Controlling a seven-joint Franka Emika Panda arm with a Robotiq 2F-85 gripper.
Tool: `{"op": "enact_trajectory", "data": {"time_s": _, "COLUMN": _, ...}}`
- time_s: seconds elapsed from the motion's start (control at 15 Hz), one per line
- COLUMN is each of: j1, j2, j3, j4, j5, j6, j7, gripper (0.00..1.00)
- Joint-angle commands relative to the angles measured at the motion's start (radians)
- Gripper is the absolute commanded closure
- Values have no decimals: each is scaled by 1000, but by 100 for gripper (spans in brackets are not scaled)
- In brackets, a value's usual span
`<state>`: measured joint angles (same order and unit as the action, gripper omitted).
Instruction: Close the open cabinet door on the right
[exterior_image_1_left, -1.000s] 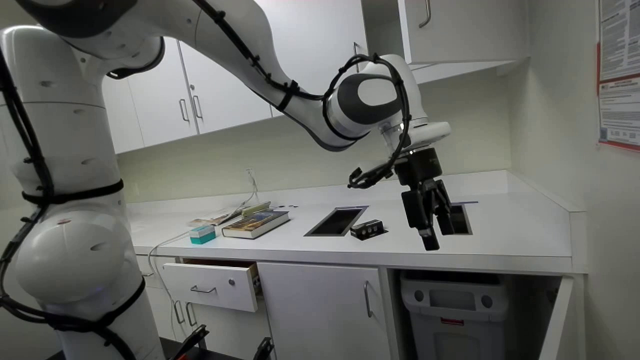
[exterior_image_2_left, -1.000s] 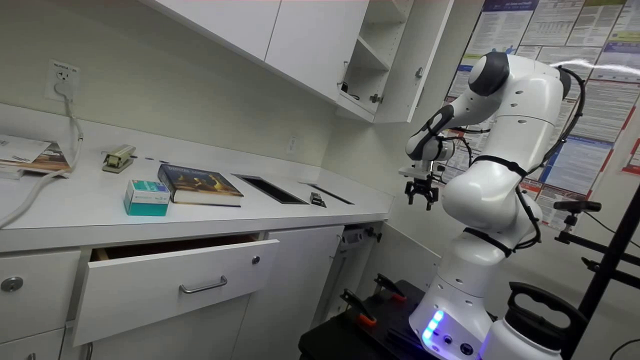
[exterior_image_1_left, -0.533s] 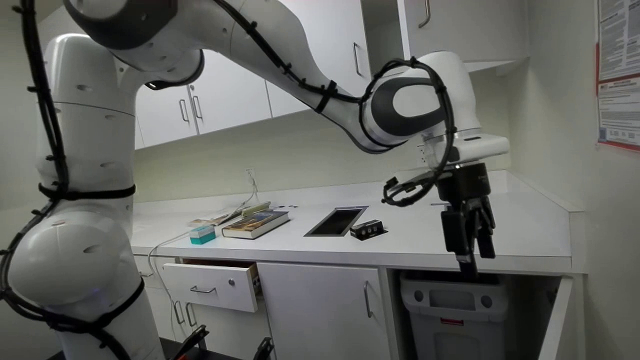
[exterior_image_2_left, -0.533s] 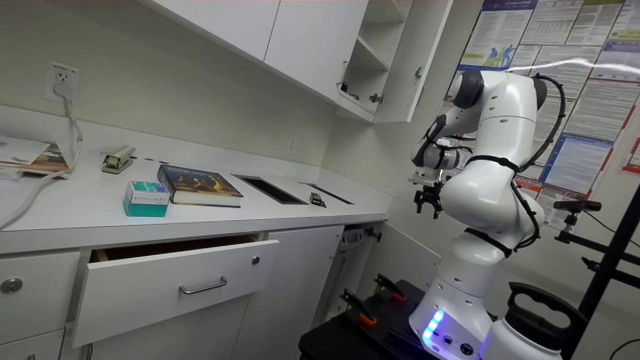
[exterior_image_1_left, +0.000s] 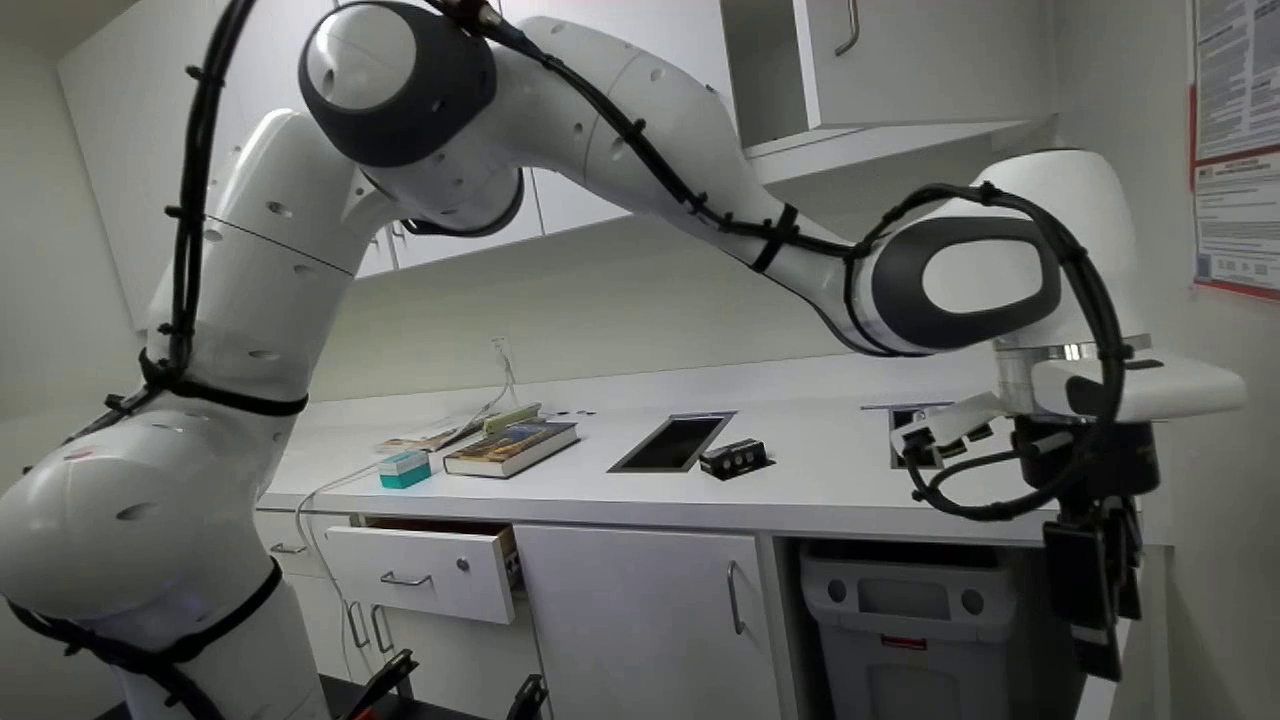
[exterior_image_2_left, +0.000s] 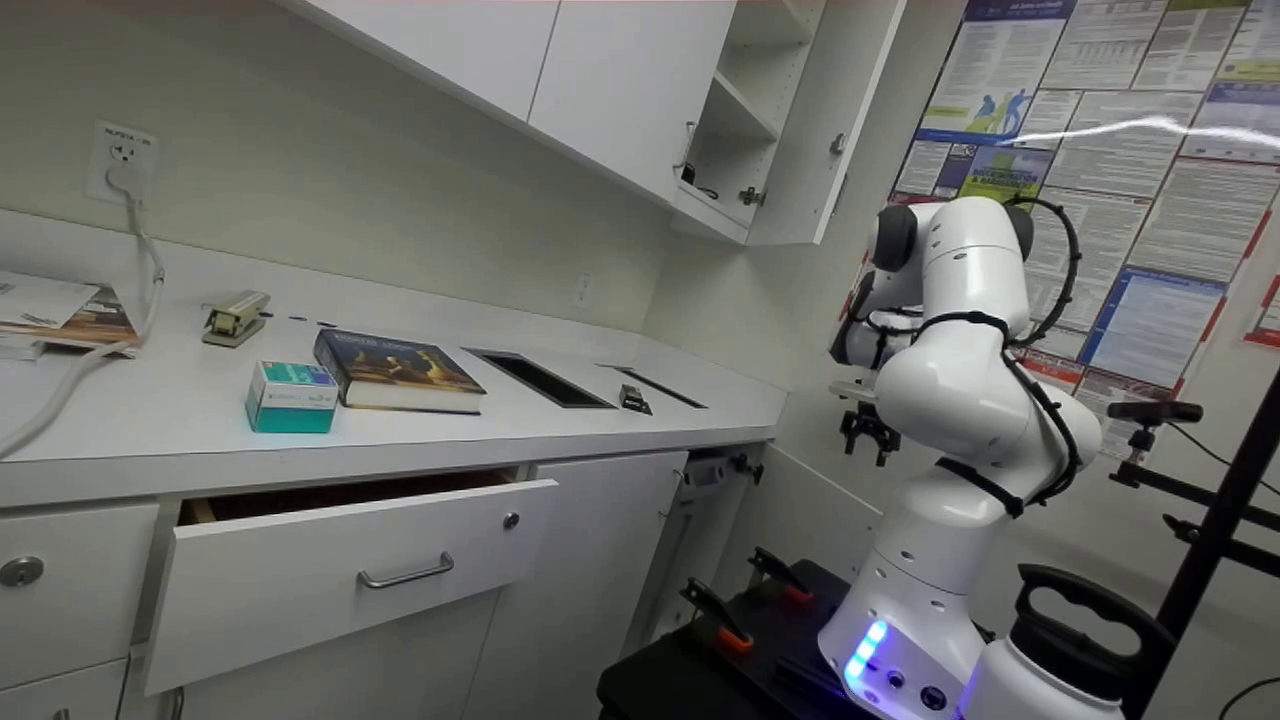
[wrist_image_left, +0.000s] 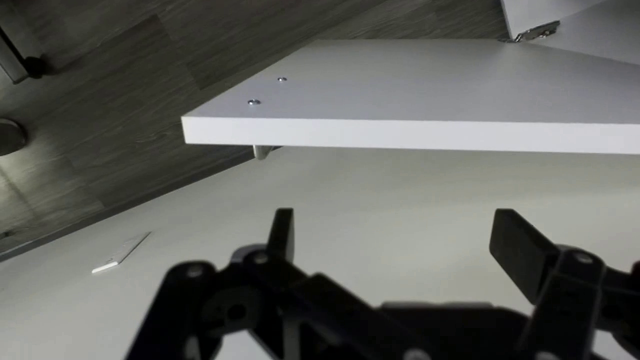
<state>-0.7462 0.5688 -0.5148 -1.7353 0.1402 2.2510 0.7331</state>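
With gripper spread apart and empty near the wall, and cabinet door standing wide open alongside it, at risk of scraping that wall or skimming over the door's top if lowered crooked or too shallow.

A gap separates cabinet door and wall, handle intruding.

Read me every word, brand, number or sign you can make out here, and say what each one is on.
"DISCRIMINATION", probably, on the green and purple poster in an exterior view.
Wall outlet label: too blurred to read surely.
Book cover, teal-and-white box, small black box: markings too blurred.
Red label on the bin: unreadable.
Other wall posters and loose papers: too small or blurred.
Wrist view: no text.
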Motion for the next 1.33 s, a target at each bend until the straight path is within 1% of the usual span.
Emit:
{"op": "enact_trajectory", "data": {"time_s": 0.0, "j1": -49, "j2": 101, "j3": 30, "j4": 116, "j5": 33, "j6": -12, "j7": -8, "gripper": 28}}
{"op": "enact_trajectory", "data": {"time_s": 0.13, "j1": -65, "j2": 140, "j3": 43, "j4": 153, "j5": 37, "j6": -12, "j7": -9, "gripper": 41}}
{"op": "enact_trajectory", "data": {"time_s": 0.2, "j1": -71, "j2": 156, "j3": 47, "j4": 168, "j5": 38, "j6": -2, "j7": -3, "gripper": 51}}
{"op": "enact_trajectory", "data": {"time_s": 0.27, "j1": -80, "j2": 171, "j3": 55, "j4": 185, "j5": 45, "j6": -9, "j7": -3, "gripper": 57}}
{"op": "enact_trajectory", "data": {"time_s": 0.33, "j1": -88, "j2": 186, "j3": 63, "j4": 202, "j5": 53, "j6": -14, "j7": -4, "gripper": 66}}
{"op": "enact_trajectory", "data": {"time_s": 0.4, "j1": -93, "j2": 198, "j3": 69, "j4": 215, "j5": 60, "j6": -15, "j7": -5, "gripper": 73}}
{"op": "enact_trajectory", "data": {"time_s": 0.6, "j1": -111, "j2": 224, "j3": 101, "j4": 246, "j5": 89, "j6": -20, "j7": -12, "gripper": 97}}
{"op": "enact_trajectory", "data": {"time_s": 0.67, "j1": -114, "j2": 232, "j3": 109, "j4": 255, "j5": 97, "j6": -24, "j7": -8, "gripper": 100}}
{"op": "enact_trajectory", "data": {"time_s": 0.73, "j1": -115, "j2": 241, "j3": 115, "j4": 263, "j5": 100, "j6": -25, "j7": -5, "gripper": 100}}
{"op": "enact_trajectory", "data": {"time_s": 1.07, "j1": -107, "j2": 281, "j3": 121, "j4": 291, "j5": 94, "j6": -27, "j7": 7, "gripper": 100}}
{"op": "enact_trajectory", "data": {"time_s": 1.27, "j1": -109, "j2": 282, "j3": 132, "j4": 290, "j5": 98, "j6": -37, "j7": -11, "gripper": 100}}
